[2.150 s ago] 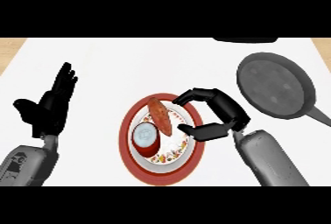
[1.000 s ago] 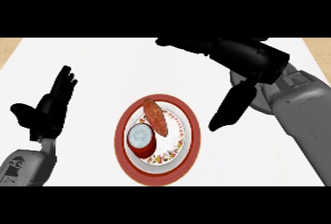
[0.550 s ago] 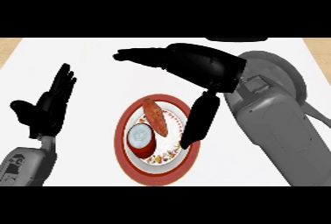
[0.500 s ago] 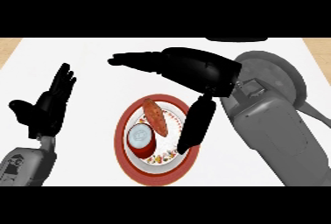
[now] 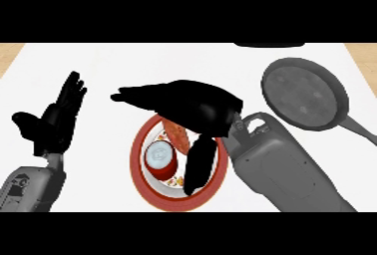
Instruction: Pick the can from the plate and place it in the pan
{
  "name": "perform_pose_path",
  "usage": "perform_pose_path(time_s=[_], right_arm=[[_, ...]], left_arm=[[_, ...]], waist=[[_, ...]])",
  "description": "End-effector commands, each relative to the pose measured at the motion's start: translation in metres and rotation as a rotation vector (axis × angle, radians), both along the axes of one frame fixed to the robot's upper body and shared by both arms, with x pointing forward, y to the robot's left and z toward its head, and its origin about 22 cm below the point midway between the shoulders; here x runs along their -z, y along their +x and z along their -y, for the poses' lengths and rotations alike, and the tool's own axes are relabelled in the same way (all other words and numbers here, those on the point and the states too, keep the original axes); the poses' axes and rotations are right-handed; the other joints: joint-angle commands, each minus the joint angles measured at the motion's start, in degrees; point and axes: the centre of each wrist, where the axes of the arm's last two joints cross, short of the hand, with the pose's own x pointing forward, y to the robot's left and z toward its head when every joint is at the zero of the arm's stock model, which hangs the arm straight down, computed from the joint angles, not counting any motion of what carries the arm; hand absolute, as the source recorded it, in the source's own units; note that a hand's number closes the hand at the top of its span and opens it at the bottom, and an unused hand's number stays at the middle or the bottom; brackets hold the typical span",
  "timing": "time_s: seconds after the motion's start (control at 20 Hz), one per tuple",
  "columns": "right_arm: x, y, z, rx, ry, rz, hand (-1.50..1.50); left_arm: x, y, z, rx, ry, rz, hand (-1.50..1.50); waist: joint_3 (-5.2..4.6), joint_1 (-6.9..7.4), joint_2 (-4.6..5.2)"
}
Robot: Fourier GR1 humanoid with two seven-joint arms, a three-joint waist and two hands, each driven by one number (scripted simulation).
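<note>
Red-rimmed plate (image 5: 147, 191) as the anchor, low on the white desk (image 5: 110, 64). Can (image 5: 160, 158) upright on its left part, not lifted. Just right of the can, right robot hand (image 5: 193, 107) over the plate, spread wide, gripping nothing, thumb hanging down beside the can. Left of the plate, left robot hand (image 5: 53, 124) resting open, fingers up. Farther back, right of the plate, grey pan (image 5: 303, 93), well apart.

White counter (image 5: 110, 64) spanning the view, tan at the far corners. Brownish, speckled piece of food (image 5: 177, 132) lying on the red-rimmed dish, partly hidden. Dark object (image 5: 269, 45) at the top edge.
</note>
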Motion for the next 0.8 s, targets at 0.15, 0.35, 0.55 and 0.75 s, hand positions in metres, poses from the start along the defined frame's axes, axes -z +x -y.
perform_pose_path(time_s=[0.15,0.35,0.55,0.75], right_arm=[[0.039,0.004,0.007,0.084,-0.074,0.022,-1.50],[0.027,0.009,0.002,0.067,-0.137,-0.012,-1.50],[0.046,0.024,-0.001,0.029,-0.137,-0.032,-1.50],[0.060,0.021,-0.011,-0.030,-0.192,-0.053,-1.50]], left_arm=[[0.006,-0.006,-0.003,-0.011,0.016,0.008,0.00],[-0.021,-0.008,-0.001,0.011,0.001,0.005,0.00],[-0.001,-0.009,0.000,0.008,0.000,0.002,0.00],[0.005,-0.011,0.009,0.004,-0.001,-0.002,0.00]], waist=[[0.02,0.16,0.10],[0.02,0.24,-0.01],[0.01,0.33,0.09],[0.01,0.36,0.10]])
